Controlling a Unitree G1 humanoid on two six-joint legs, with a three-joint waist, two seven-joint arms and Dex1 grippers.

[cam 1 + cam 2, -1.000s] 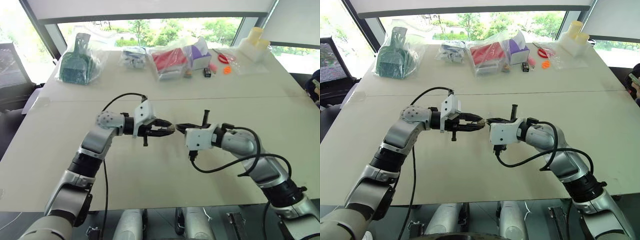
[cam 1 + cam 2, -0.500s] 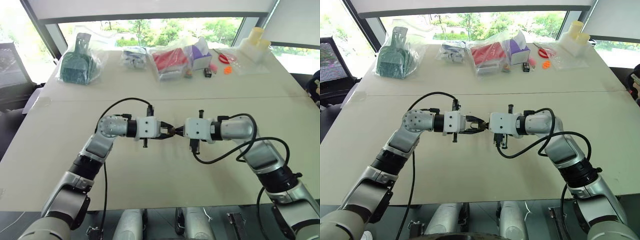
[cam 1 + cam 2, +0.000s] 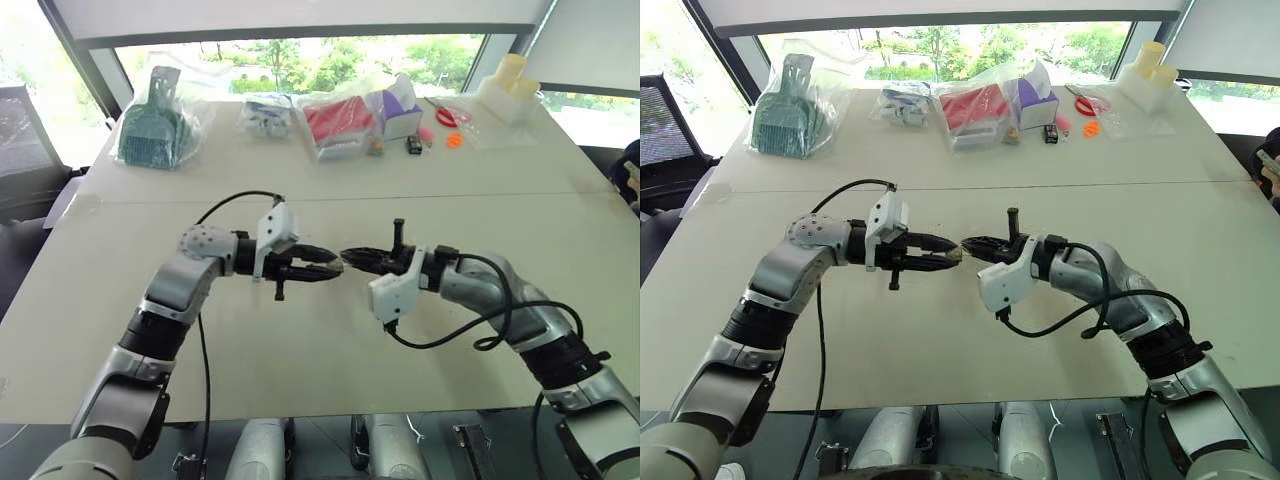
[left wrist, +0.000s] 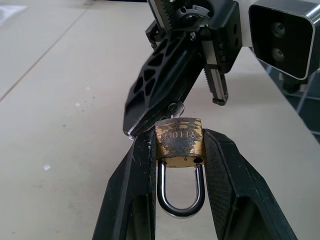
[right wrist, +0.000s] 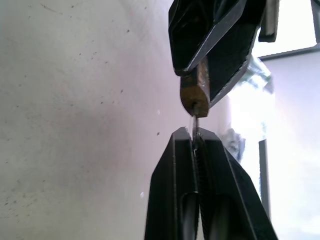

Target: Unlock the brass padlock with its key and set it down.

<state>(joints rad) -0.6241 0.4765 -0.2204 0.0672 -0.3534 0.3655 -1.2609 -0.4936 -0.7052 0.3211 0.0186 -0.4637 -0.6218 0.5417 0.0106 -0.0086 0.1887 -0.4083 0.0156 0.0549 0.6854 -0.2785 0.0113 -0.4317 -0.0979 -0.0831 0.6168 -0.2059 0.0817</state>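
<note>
Facing tip to tip: left gripper (image 4: 180, 150) clamps brass padlock (image 4: 179, 141), right gripper (image 5: 196, 137) pinches key (image 5: 195, 122) seated in its base

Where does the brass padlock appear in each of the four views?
Left eye view: brass padlock mid-frame, at the tips of the left gripper.
Right eye view: mid-frame, at the same fingertips.
Left wrist view: centre, clamped between that gripper's fingers, shackle toward the camera.
Right wrist view: upper centre, edge-on.
Shared landmark: the key in the right gripper, meeting the padlock.
</note>
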